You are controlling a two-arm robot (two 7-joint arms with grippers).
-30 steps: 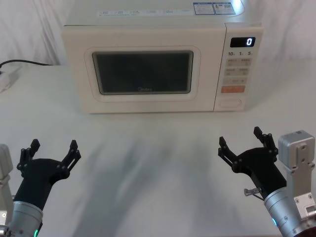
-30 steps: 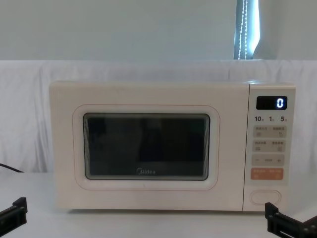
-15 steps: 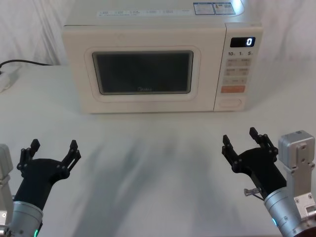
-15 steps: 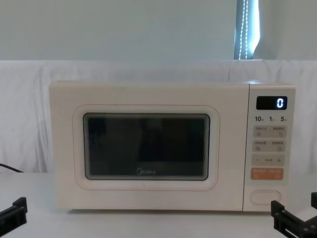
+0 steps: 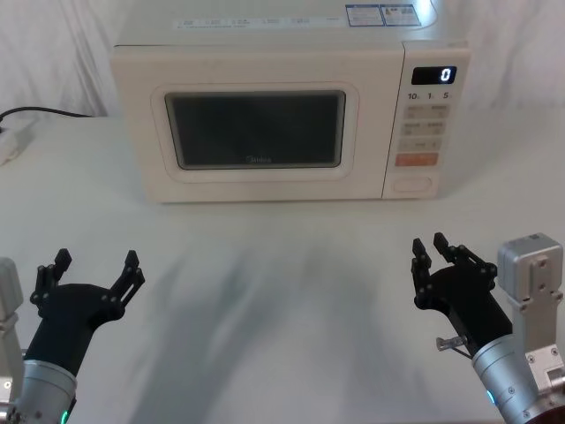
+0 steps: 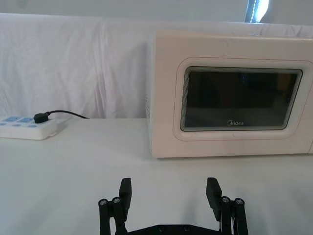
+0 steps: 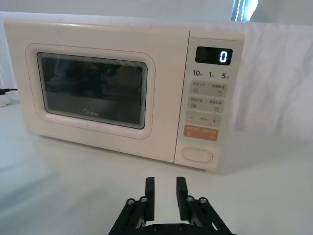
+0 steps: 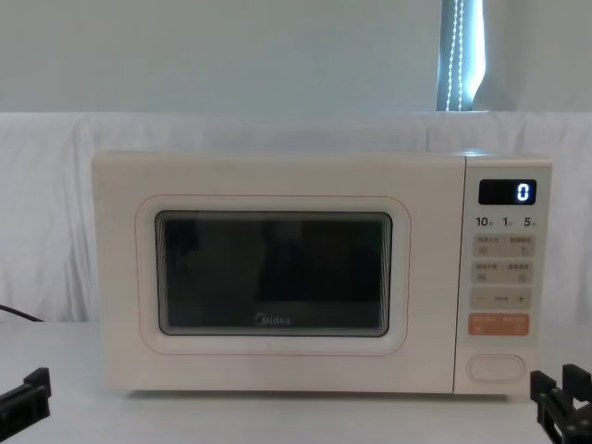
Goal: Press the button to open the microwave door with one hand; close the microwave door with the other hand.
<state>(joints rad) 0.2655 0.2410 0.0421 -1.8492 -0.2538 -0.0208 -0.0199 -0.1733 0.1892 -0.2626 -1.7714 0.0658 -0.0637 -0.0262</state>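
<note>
Both grippers sit short of the closed door (image 5: 256,132): right gripper (image 5: 435,256), fingers nearly together, must reach ahead to the button (image 7: 197,155); left gripper (image 5: 92,268) waits spread.

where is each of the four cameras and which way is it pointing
Head: high, looking down at the microwave door, left gripper and right gripper.
Chest: low, level with the door.
Left wrist: behind its open fingers, facing the door.
Right wrist: behind its near-closed fingers, facing the button.
All share the microwave door.
</note>
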